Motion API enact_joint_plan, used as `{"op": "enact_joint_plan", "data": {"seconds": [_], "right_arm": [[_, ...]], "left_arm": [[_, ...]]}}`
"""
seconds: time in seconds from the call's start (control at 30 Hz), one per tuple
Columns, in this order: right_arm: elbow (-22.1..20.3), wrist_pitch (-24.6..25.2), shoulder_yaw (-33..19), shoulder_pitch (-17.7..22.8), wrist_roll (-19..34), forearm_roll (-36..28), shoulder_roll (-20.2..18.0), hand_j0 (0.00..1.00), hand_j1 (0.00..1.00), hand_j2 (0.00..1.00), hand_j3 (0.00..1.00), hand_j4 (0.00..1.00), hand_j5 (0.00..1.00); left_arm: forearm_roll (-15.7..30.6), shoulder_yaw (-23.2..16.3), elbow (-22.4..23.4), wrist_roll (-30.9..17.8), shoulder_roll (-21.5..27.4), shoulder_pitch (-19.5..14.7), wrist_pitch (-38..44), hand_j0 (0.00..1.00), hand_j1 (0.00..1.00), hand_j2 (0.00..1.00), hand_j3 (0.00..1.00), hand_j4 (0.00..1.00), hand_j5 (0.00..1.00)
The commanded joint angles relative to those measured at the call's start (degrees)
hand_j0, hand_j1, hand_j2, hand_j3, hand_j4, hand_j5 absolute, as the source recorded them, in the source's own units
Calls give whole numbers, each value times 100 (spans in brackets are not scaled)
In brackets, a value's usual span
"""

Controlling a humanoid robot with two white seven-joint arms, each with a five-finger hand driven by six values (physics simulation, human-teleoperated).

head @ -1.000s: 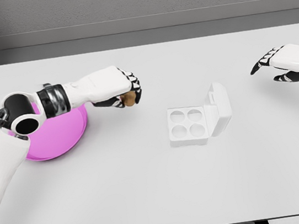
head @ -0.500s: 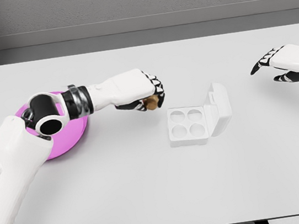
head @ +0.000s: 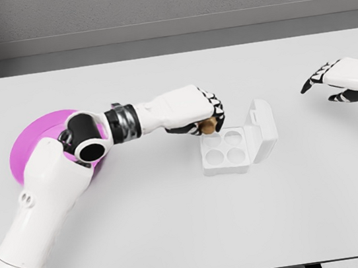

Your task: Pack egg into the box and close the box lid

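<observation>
A brown egg (head: 210, 125) sits in the curled fingers of my left hand (head: 205, 118), just above the far left corner of the white egg box (head: 225, 152). The box lies near the table's middle with several round cups, all bare. Its lid (head: 263, 129) stands open, tilted up on the right side. My right hand (head: 332, 83) hovers over the far right of the table, fingers relaxed and holding nothing.
A pink plate (head: 33, 138) lies at the left, partly hidden behind my left elbow. The white table (head: 192, 225) runs wide around the box; a grey wall rises behind its far edge.
My left arm has stretched rightward, carrying the egg from beside the pink plate to the box's left corner. The right hand has barely shifted.
</observation>
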Motion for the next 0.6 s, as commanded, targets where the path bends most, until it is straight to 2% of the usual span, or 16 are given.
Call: {"op": "enact_joint_plan", "data": {"seconds": [0.0, 0.57], "right_arm": [[-36, 9, -3, 0, 5, -34, -38, 70, 70, 70, 70, 70, 70], [-116, 9, 32, 9, 5, -34, -90, 70, 70, 70, 70, 70, 70]], "left_arm": [[1, -17, 56, 4, -83, 0, 20, 38, 38, 38, 38, 38, 38], [-105, -289, 144, 4, -329, 88, 20, 41, 41, 41, 41, 41, 41]]}}
